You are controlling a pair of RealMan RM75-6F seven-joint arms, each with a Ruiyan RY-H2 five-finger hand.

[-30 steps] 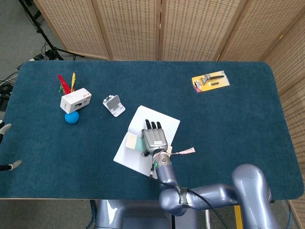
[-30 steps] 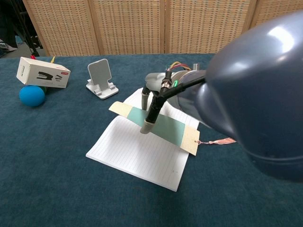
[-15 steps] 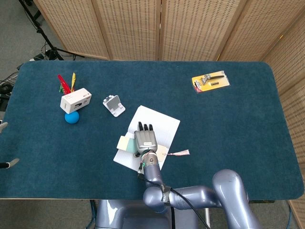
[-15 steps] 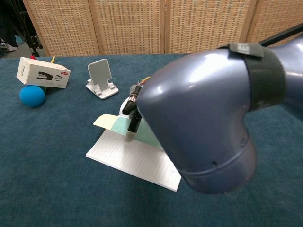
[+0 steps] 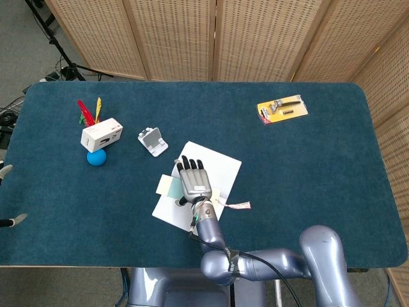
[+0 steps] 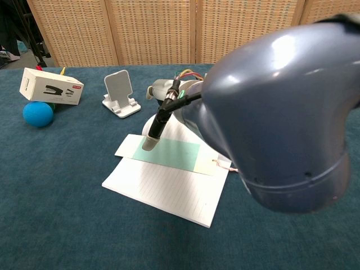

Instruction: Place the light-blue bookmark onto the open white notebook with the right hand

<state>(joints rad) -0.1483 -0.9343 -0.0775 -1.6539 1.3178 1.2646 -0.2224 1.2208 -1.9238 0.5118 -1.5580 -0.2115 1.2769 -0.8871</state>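
The open white notebook (image 5: 220, 167) lies near the table's front middle, also seen in the chest view (image 6: 163, 188). The light-blue bookmark (image 6: 174, 154) with cream ends sits flat and low across its far half, the left end overhanging the page edge. My right hand (image 5: 193, 181) covers the bookmark's (image 5: 168, 186) middle, palm down, fingers stretched forward. One of its fingers (image 6: 152, 139) presses on the bookmark's left part; the hand no longer holds the strip. The pink tassel (image 5: 236, 205) trails to the right. Only fingertips of my left hand (image 5: 5, 171) show at the left edge, spread apart.
A white box (image 5: 101, 133) and a blue ball (image 5: 96, 158) sit at the left, with red and yellow pieces (image 5: 89, 112) behind. A white phone stand (image 5: 153, 141) stands just left of the notebook. A yellow blister pack (image 5: 282, 109) lies far right.
The right hand shifted slightly to my left over the notebook and lowered the bookmark from a tilted, lifted pose to flat across the page. The left hand stayed put.
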